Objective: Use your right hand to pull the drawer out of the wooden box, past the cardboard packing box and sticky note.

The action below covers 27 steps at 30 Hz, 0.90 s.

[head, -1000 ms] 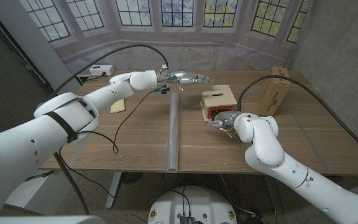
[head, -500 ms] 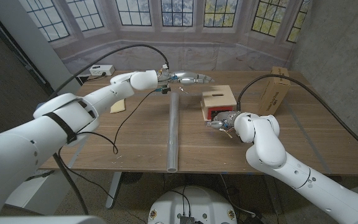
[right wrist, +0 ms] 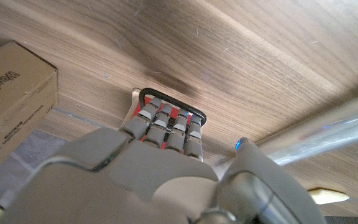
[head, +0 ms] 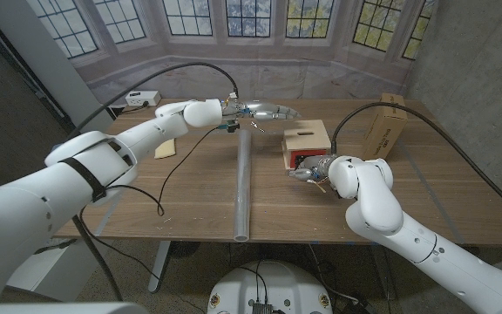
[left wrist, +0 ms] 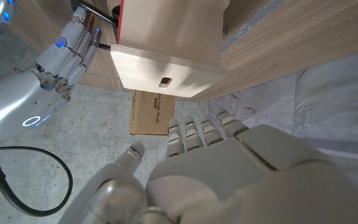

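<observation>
Red-fronted drawer (head: 301,159) sat barely out of the pale wooden box (head: 307,139) mid-counter (head: 190,196), no visible travel since a second earlier. Right robot hand (head: 310,172) stayed hooked on its black handle (right wrist: 166,99). Left robot hand (head: 268,111) hovered beyond, fingers extended, empty. Pull barely begun.

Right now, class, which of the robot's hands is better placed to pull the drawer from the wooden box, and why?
The right hand. Its fingers already reach the black handle on the red drawer of the wooden box. The left hand hovers across the table, beyond the metal pipe.
</observation>
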Motion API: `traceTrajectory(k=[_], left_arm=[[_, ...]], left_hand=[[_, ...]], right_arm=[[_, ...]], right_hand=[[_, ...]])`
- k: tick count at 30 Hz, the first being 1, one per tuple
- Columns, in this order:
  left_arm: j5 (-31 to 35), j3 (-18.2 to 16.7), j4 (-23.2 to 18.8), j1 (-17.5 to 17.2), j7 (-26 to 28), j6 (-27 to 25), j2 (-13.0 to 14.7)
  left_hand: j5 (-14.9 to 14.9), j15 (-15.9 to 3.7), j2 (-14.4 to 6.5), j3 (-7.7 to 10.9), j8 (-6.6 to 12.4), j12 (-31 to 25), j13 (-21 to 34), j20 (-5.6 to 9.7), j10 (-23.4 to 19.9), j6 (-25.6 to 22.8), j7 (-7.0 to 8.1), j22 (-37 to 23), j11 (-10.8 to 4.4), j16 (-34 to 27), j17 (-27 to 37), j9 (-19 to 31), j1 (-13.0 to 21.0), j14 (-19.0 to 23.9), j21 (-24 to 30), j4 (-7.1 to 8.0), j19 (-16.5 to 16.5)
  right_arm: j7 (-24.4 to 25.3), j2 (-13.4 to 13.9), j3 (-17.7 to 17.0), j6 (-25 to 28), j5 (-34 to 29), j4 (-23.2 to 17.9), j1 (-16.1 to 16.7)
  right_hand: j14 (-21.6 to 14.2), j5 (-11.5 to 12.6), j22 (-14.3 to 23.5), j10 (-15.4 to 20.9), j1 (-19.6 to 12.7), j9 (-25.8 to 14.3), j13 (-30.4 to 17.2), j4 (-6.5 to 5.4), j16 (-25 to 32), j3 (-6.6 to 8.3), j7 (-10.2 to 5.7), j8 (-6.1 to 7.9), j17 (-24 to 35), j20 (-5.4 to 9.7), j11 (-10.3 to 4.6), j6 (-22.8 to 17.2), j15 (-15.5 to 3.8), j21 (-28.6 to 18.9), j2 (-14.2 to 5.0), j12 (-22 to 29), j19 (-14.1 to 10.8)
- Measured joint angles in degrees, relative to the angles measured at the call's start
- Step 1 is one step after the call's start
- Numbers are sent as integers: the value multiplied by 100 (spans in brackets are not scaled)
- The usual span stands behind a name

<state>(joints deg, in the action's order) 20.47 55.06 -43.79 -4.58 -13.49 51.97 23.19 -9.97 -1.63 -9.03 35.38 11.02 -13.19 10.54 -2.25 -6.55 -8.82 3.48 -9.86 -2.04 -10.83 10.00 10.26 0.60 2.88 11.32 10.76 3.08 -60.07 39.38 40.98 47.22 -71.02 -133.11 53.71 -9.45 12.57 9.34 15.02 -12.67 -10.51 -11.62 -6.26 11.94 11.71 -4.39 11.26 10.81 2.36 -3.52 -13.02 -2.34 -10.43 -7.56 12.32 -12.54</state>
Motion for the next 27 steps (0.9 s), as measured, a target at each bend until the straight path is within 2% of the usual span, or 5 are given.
traceTrajectory(k=[11, 18, 27], left_arm=[[360, 36, -342, -45, 140, -160, 126], [465, 39, -545, -93, 142, -269, 187], [603, 32, -875, -187, 115, -466, 302]], left_hand=[[0, -2, -23, -23, 0, 0, -1, 0, -74, -33, 33, 0, -11, -2, 0, 0, -22, 2, 0, 23, 0], [0, -73, -23, -23, 1, 0, -1, 1, -167, -133, 72, -1, -23, -3, 0, 0, -22, 72, 0, 23, 1], [0, -104, -23, -70, 1, 0, -9, 21, -175, -163, 42, -16, -31, -3, -1, 0, -22, 103, 0, 22, 21]], right_arm=[[-86, -1, -70, -16, 0, -79, 64], [-122, -9, -100, -36, 3, -119, 83], [-136, -5, -144, -49, 71, -179, 119]], right_hand=[[-30, 0, 0, 44, 0, 1, 0, 0, 0, 0, 22, 0, 0, -22, 17, -21, 30, 0, 0, 0, -23], [-30, 0, 0, 61, 0, 1, 1, 0, 0, 0, 31, 0, -1, -1, 0, -30, 30, 0, 0, 0, -43], [-60, 10, 0, 91, 62, -4, -33, 0, 0, 0, 31, 0, -1, -1, 31, -30, 1, 0, -2, 0, -43]])
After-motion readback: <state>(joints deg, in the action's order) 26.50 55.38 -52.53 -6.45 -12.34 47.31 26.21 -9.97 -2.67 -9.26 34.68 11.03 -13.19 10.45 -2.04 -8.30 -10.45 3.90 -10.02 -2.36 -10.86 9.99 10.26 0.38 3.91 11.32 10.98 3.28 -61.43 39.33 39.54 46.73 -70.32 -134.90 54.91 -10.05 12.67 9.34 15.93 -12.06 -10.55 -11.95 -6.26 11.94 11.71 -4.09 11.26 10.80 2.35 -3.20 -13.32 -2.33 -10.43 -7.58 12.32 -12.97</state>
